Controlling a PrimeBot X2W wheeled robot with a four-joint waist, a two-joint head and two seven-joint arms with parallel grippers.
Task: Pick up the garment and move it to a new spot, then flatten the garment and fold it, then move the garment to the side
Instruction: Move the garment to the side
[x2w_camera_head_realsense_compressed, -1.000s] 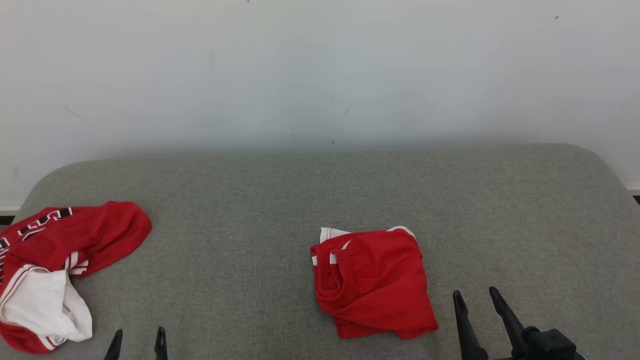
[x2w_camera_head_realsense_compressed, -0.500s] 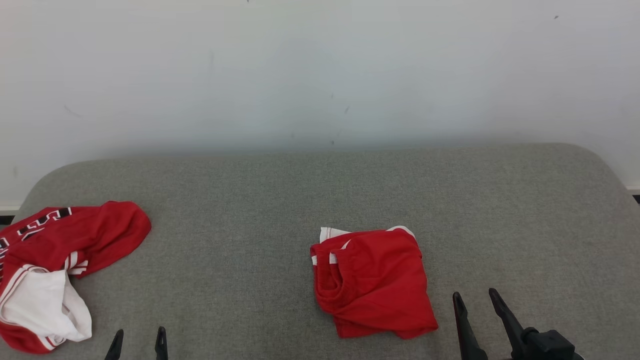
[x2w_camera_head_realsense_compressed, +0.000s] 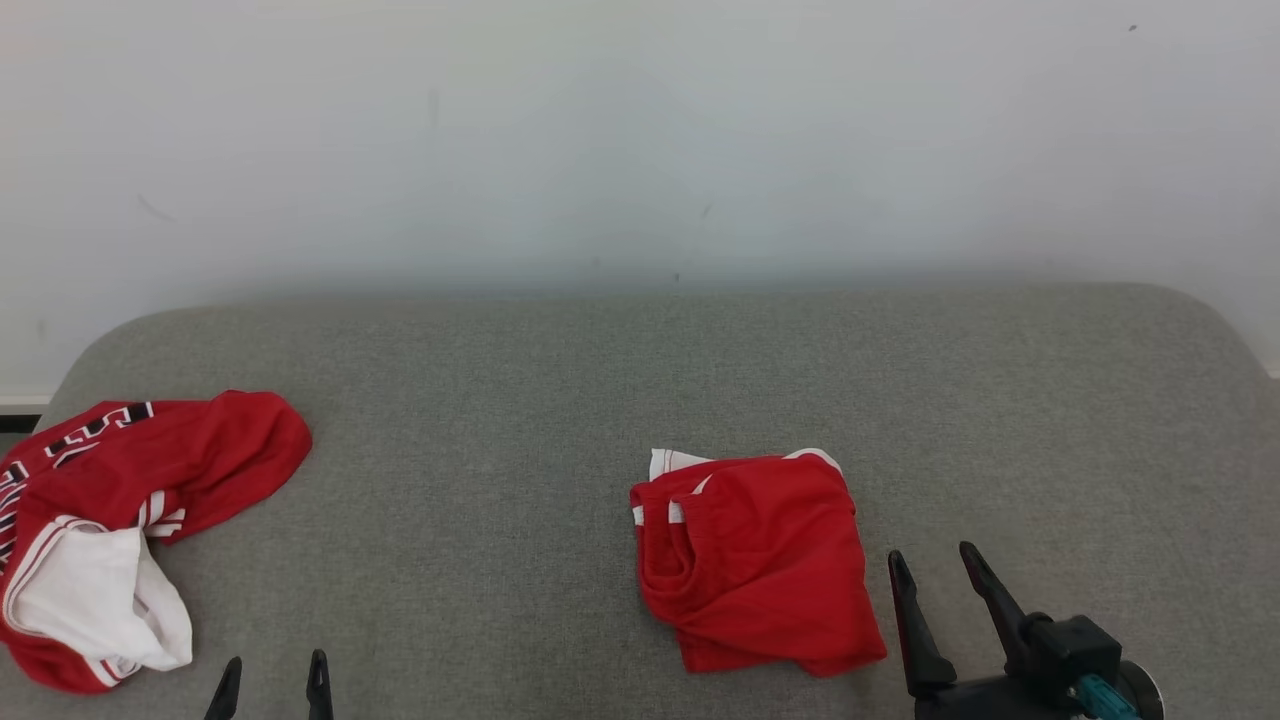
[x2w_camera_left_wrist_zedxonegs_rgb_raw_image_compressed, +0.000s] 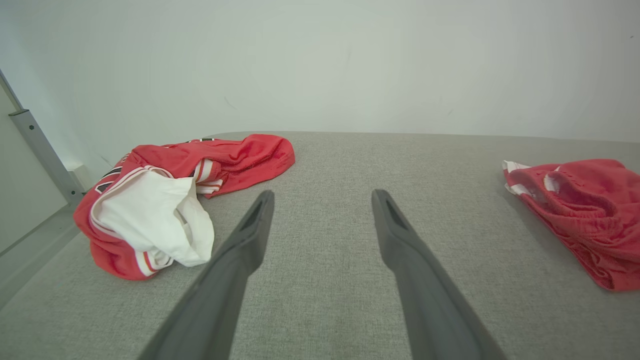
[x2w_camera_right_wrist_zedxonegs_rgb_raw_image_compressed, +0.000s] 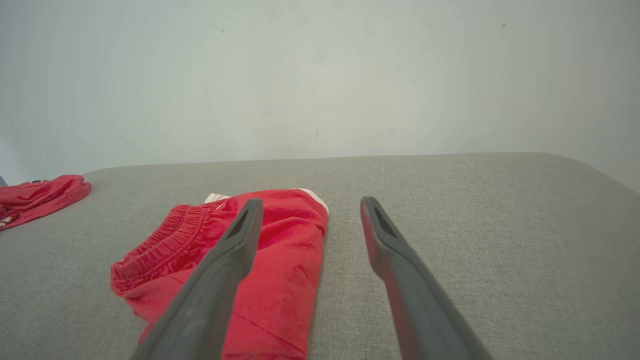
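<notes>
A folded red garment (x2w_camera_head_realsense_compressed: 760, 560) with white trim lies at the middle of the grey cushioned surface (x2w_camera_head_realsense_compressed: 500, 400). A crumpled red and white garment (x2w_camera_head_realsense_compressed: 120, 520) lies at the far left. My right gripper (x2w_camera_head_realsense_compressed: 930, 553) is open, just right of the folded garment's near corner and apart from it. In the right wrist view its fingers (x2w_camera_right_wrist_zedxonegs_rgb_raw_image_compressed: 311, 200) straddle that garment's right edge (x2w_camera_right_wrist_zedxonegs_rgb_raw_image_compressed: 285, 280). My left gripper (x2w_camera_head_realsense_compressed: 275, 665) is open at the bottom edge, empty, between the two garments. The left wrist view shows its open gripper (x2w_camera_left_wrist_zedxonegs_rgb_raw_image_compressed: 322, 192), the crumpled garment (x2w_camera_left_wrist_zedxonegs_rgb_raw_image_compressed: 165, 200) on the left and the folded garment (x2w_camera_left_wrist_zedxonegs_rgb_raw_image_compressed: 585, 210) on the right.
A pale wall (x2w_camera_head_realsense_compressed: 640, 150) rises behind the grey surface, whose far corners are rounded. Bare grey fabric lies between the two garments and to the right of the folded one. A metal post (x2w_camera_left_wrist_zedxonegs_rgb_raw_image_compressed: 40, 150) stands at the left edge in the left wrist view.
My right gripper has moved forward and slightly left, closer to the folded garment, and more of its wrist shows. The head view has shifted a little. The left gripper and both garments stay put.
</notes>
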